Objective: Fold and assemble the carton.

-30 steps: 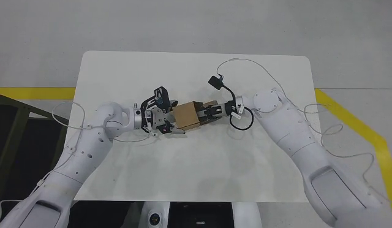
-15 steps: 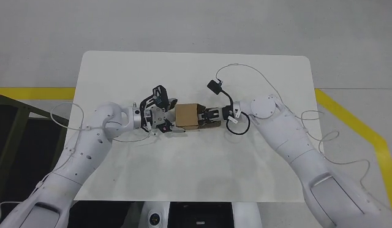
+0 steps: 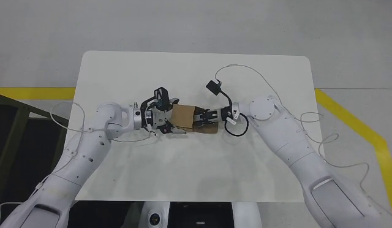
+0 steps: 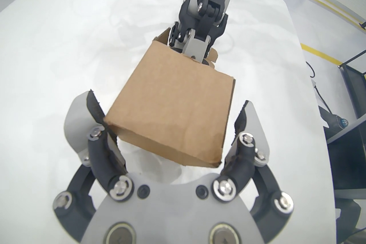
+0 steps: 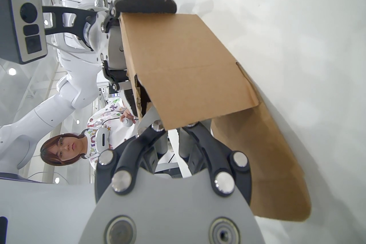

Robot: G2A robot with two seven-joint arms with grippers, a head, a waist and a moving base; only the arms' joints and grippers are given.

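Observation:
A brown carton [image 3: 184, 115] is held in the middle of the white table [image 3: 263, 167], between both arms. My right gripper [image 3: 203, 116] is shut on the edge of the carton's far end [image 4: 190, 47]. The carton [image 4: 177, 102] is tilted, its near end raised off the table. My left gripper [image 4: 168, 113] is open and straddles that near end: one pad [image 4: 95, 110] touches a corner, while the other [image 4: 241, 119] stands slightly clear. In the right wrist view one loose flap [image 5: 263, 165] hangs open against the table, beside the carton's wall [image 5: 183, 62].
A thin cable [image 3: 245, 64] loops over the table's far right part. The right arm's camera module [image 3: 214, 84] sticks up beside the carton. Bare table lies all round, with the edges well away from both grippers.
The right gripper has turned and pushed the carton a little toward the left gripper. The carton's near end now sits between the left fingers.

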